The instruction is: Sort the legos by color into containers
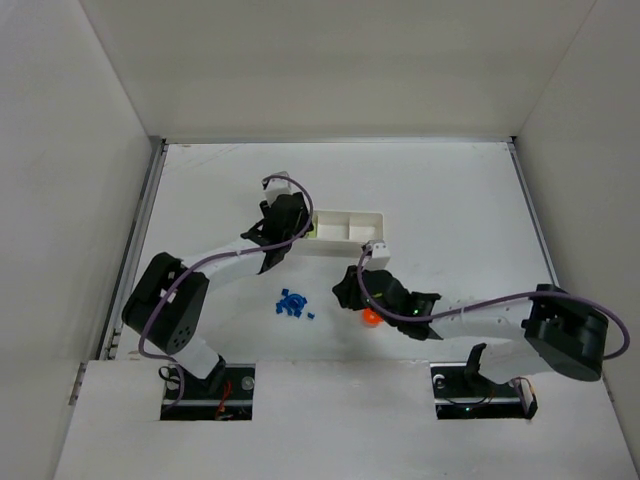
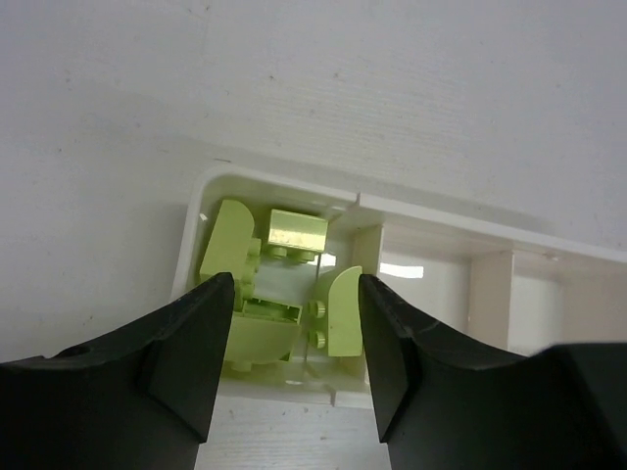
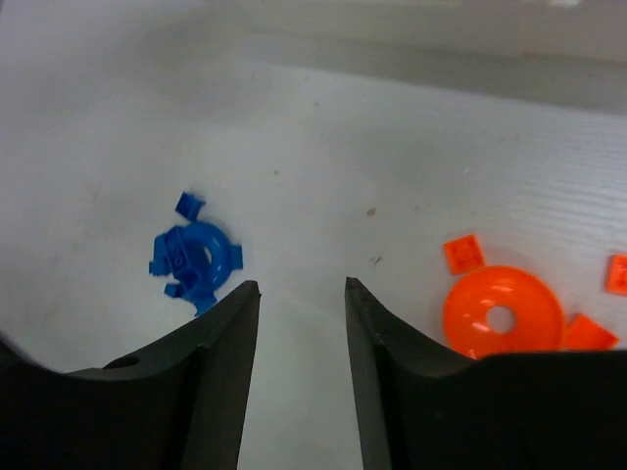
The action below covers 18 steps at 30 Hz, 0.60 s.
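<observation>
I see left gripper point(image 2: 294, 323) open above the tray's point(image 2: 431, 217) end compartment point(image 2: 196, 220); light green legos point(image 2: 297, 231) piled inside. Neighbouring compartment point(image 2: 421, 284) beside it.

The left arm point(image 1: 225, 258) reaches forward with its left gripper point(image 2: 297, 294) spread wide and empty, while the right arm point(image 1: 480, 318) folds leftward, its right gripper point(image 3: 302, 289) narrowly parted, holding nothing.

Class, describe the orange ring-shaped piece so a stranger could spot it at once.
Find the long white tray; on its near side, beside the right tool, lies an orange cluster. The piece is the round orange disc with a hole through its centre; its neighbours, the small orange squares, are angular.
</observation>
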Available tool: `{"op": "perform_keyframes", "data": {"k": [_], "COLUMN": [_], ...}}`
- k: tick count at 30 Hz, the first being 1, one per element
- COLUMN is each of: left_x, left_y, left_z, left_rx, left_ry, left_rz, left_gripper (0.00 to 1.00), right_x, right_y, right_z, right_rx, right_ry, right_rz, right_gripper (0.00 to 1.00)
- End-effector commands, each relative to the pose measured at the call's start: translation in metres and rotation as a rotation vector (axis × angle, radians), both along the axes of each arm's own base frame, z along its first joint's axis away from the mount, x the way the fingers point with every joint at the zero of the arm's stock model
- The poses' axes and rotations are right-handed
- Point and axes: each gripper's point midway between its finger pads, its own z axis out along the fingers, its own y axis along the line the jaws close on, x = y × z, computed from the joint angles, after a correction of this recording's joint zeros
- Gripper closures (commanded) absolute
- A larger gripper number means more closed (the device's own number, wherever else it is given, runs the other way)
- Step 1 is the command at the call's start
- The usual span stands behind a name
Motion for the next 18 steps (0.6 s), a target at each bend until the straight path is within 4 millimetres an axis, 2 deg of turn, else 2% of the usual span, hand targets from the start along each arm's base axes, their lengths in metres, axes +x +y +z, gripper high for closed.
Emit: {"op": "perform_keyframes", "data": {"k": [1,2,5,6,9,13,18], "left_x": [0.0,-0.004,-0.022,-0.03,-0.055,-0.091,-0.134], "left_y": [0.001,0.004,0.013,0.016,0.023,0.035,0.054], "left_z": [0.04,0.043,0.05,0.05,0.042,0.025,0.003], "left_rx": [-0.048,-0.053,-0.07,-0.071,-0.056,-0.035,-0.019], "left_ry": [-0.093,-0.1,-0.125,-0.127,-0.118,-0.069,0.004], "left_rz": [0.001,0.006,0.017,0.017,0.005,-0.007,-0.014], "left_gripper": [0.49,0.49,0.55,0.58,0.63,0.69,0.7], "right_x": [-0.009,-0.017,-0.038,-0.047,-0.057,-0.061,-0.057], "right_y": [0.031,0.037,0.054,0.061,0.073,0.083,0.082], "right_z": [0.011,0.006,-0.005,-0.009,-0.017,-0.032,-0.041], "right_rx": [0.012,-0.011,-0.077,-0.1,-0.132,-0.173,-0.215], "right_ry": [-0.032,-0.031,-0.037,-0.04,-0.051,-0.039,-0.036], "right_rz": [0.037,0.057,0.109,0.128,0.146,0.167,0.152], "right_gripper": [0.6,0.63,0.63,0.6,0.5,0.45,0.46]}}
